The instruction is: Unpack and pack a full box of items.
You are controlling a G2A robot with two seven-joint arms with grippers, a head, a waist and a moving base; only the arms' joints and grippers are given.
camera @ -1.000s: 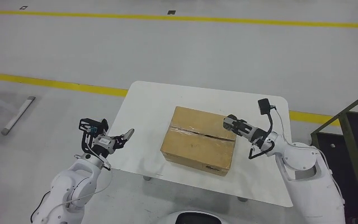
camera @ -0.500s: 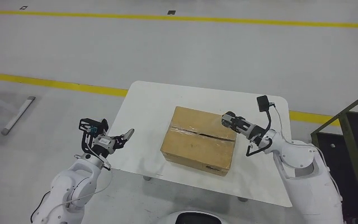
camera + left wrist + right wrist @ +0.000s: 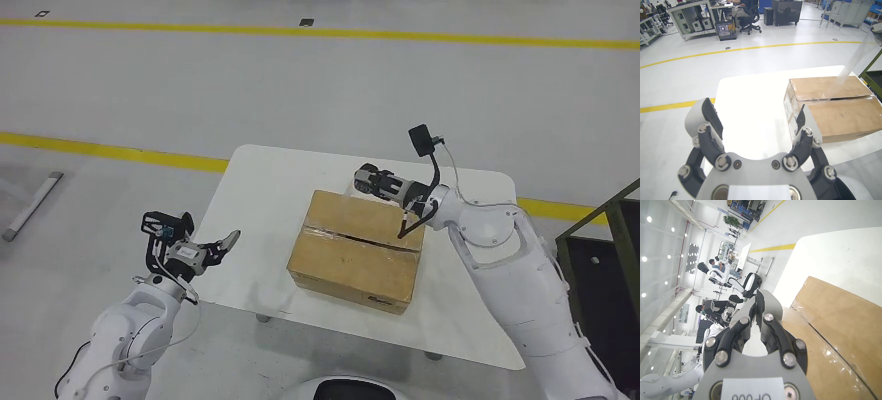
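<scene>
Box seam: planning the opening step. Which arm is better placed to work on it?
Right. The right claw hovers at the far edge of the box, near its seam; the left claw sits open, well apart from it.

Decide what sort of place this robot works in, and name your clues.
Probably a robotics lab or industrial test hall: yellow floor lines, workbenches with equipment and office chairs, and another white robot in the background.
</scene>
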